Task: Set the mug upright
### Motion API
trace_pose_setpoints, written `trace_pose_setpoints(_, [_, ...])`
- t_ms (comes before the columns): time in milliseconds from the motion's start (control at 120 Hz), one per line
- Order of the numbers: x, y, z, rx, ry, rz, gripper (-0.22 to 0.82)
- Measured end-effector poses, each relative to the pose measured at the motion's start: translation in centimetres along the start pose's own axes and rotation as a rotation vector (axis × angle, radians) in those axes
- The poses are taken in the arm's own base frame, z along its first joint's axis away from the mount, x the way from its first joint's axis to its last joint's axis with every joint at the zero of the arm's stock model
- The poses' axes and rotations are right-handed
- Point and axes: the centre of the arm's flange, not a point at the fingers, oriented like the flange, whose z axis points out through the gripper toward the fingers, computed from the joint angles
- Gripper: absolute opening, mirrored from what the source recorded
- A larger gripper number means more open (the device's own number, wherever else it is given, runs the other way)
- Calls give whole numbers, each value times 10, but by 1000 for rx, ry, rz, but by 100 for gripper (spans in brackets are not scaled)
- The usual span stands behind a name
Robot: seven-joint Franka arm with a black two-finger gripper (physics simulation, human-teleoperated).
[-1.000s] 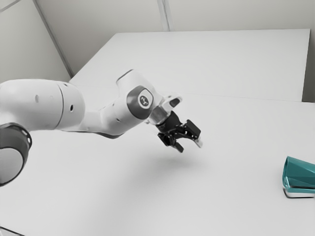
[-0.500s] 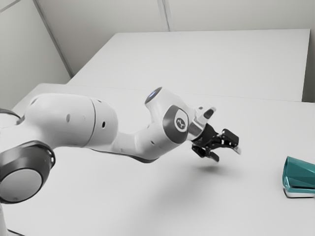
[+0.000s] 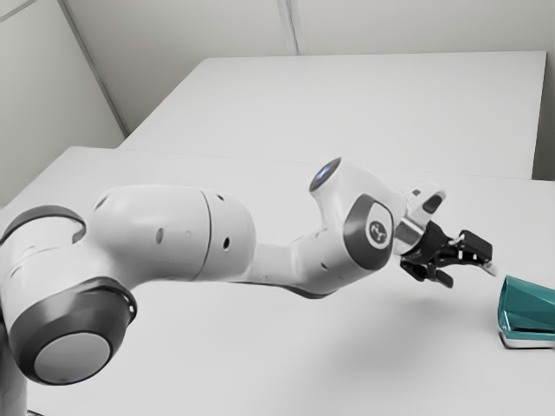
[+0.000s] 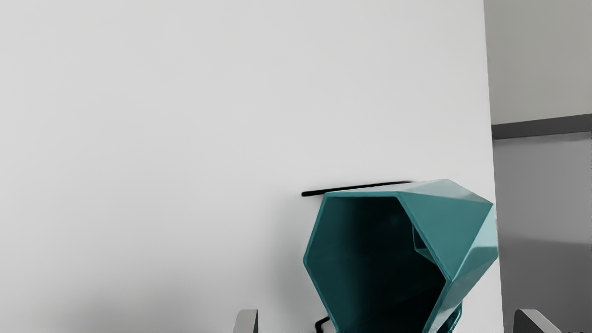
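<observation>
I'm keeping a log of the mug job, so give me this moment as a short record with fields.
object: teal mug, faceted
pose: lying on its side, not upright
mug opening: faces the gripper
gripper state: open, not holding the mug
support: white table
also there: thin black line beside the mug; what it belongs to, I can't tell
task status: mug not yet set upright

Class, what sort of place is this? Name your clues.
Probably a simulated robot test room: a white robot arm reaches over a broad white table, with plain pale walls behind.
</observation>
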Motion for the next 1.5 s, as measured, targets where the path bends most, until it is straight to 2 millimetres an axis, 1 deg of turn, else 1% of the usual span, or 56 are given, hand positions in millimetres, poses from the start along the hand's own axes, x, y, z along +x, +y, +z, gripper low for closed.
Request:
trace_pose_setpoints(150, [-16,18,11,-9,-18,22,60])
trace_pose_setpoints(325, [-22,36,34,-20,-28,45,60])
trace_pose_setpoints(433, [-18,45,47,-30,-23,60,60])
trace_pose_setpoints(517, [-15,44,57,-29,-24,61,60])
trace_pose_setpoints(600, [-11,46,63,-34,-20,64,60])
trace_pose_setpoints(717, [-7,49,72,-39,-16,76,49])
trace_pose_setpoints(858, [8,52,81,-43,-8,107,41])
trace_pose_setpoints(925, [11,55,83,-42,-10,122,34])
trace_pose_setpoints(1075, [12,59,84,-39,-17,143,14])
trace_pose_setpoints(1133, [12,60,84,-37,-18,148,8])
trace_pose_setpoints(1325, [9,69,81,-36,-20,160,-4])
trace_pose_setpoints(1458, [6,83,75,-45,-15,181,-13])
trace_pose_setpoints(1500, [4,87,75,-45,-15,188,-13])
